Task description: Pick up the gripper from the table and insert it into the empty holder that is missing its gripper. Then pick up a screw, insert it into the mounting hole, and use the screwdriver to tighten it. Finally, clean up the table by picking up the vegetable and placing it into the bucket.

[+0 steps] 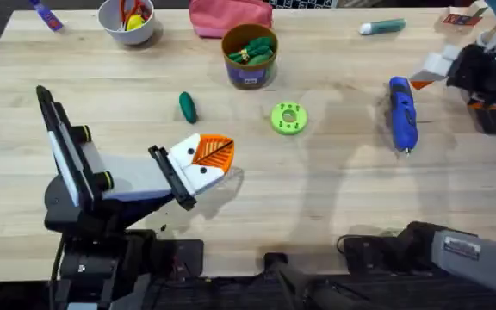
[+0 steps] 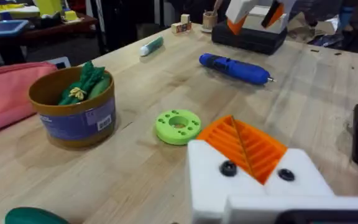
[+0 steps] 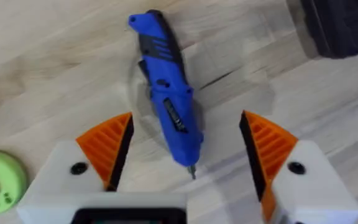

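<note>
With its jaws spread wide still well above and to the right of the screwdriver [image 3: 166, 99], the right gripper [image 3: 188, 155] could nudge it rolling if lowered off-centre.

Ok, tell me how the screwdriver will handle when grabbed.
The screwdriver looks rigid, so it likely won't flex. Its rounded pen-shaped body lying flat on the table may roll if nudged sideways. The thin tip seems the delicate end; gripping mid-body looks safer.
</note>
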Controlling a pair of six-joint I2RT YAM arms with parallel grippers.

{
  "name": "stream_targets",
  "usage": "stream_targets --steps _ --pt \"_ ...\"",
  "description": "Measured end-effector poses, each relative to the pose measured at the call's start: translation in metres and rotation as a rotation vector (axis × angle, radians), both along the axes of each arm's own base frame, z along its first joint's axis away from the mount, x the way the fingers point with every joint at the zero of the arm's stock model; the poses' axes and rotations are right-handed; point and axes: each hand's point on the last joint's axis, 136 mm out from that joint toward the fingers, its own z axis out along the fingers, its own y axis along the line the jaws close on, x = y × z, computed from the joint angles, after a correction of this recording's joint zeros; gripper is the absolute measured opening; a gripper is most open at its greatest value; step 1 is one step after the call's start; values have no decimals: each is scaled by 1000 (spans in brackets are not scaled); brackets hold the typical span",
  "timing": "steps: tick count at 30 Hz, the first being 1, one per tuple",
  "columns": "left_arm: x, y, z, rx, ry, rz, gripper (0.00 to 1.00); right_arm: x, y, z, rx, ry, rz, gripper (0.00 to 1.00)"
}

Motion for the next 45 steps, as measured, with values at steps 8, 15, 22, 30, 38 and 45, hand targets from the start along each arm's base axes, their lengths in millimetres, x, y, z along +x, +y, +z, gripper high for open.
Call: stream_targets --steps 8,15,22,30,38,45 --pt "0 0 0 0 0 0 20 35 -14 -46 -23 71 113 990" --pt "0 0 0 0 0 0 20 45 -12 -74 -5 125 175 990" --pt "0 0 0 0 0 0 20 43 -9 -104 23 207 236 990" --pt "0 0 0 0 0 0 20 50 -11 -120 16 224 260 884" --pt "0 0 0 0 0 0 20 55 -15 -122 -16 221 279 44" --pt "0 0 0 0 0 0 20 54 -16 -122 -19 225 280 25"
